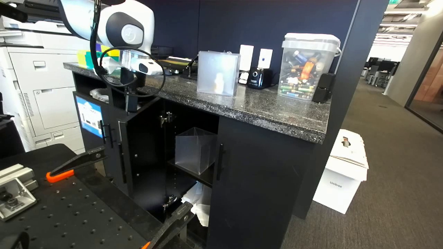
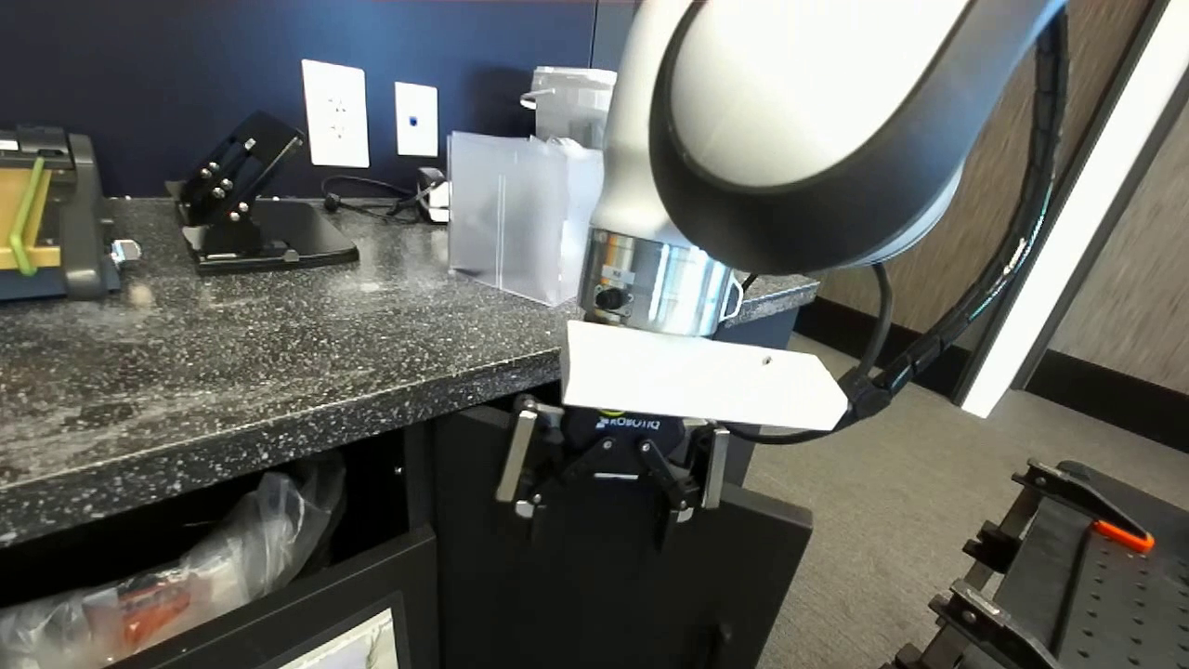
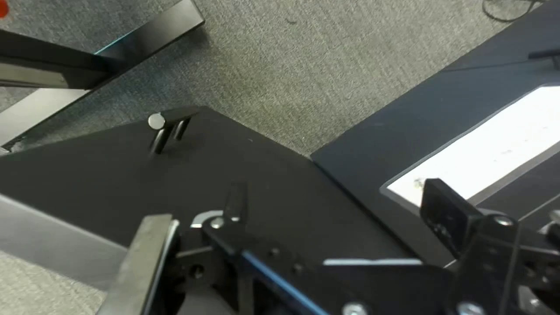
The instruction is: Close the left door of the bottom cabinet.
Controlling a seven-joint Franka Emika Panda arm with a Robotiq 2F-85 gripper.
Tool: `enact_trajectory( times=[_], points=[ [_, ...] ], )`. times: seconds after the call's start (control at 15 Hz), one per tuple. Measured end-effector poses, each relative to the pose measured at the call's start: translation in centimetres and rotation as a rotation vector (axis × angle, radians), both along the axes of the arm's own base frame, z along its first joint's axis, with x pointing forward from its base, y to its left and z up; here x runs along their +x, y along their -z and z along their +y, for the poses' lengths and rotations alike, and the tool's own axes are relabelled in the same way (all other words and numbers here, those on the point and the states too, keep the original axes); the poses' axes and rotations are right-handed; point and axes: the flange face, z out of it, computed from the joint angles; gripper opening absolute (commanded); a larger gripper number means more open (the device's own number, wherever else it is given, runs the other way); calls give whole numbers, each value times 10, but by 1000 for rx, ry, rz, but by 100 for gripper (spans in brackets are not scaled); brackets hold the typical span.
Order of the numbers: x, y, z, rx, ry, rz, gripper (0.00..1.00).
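Note:
The left door (image 1: 147,155) of the black bottom cabinet (image 1: 238,110) stands open, its inner face and hinges showing in an exterior view. Its outer face also shows in an exterior view (image 2: 576,567) and in the wrist view (image 3: 271,175), with the bar handle (image 3: 175,118) at its free edge. No white label is visible on it. My gripper (image 2: 606,520) is open and empty, pointing down in front of the door's outer face, near the hinge side at the top. In the wrist view its fingers (image 3: 339,203) are wide apart. I cannot tell whether they touch the door.
The matching right door (image 1: 256,180) is closed. A narrow panel with a white label (image 1: 89,116) adjoins the hinge side. A clear box (image 1: 193,148) sits on the cabinet shelf. A black perforated cart (image 1: 79,214) with clamps stands before the cabinet. A battery bucket (image 1: 308,69) stands on the granite.

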Motion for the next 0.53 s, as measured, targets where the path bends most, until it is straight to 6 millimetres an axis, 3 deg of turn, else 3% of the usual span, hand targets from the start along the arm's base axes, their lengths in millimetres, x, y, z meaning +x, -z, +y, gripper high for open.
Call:
enact_trajectory(
  times=[0.33,0.53],
  points=[
    [31,8,-75,-135,84,-84,100],
    [51,23,-101,-204,104,-111,100]
  ],
)
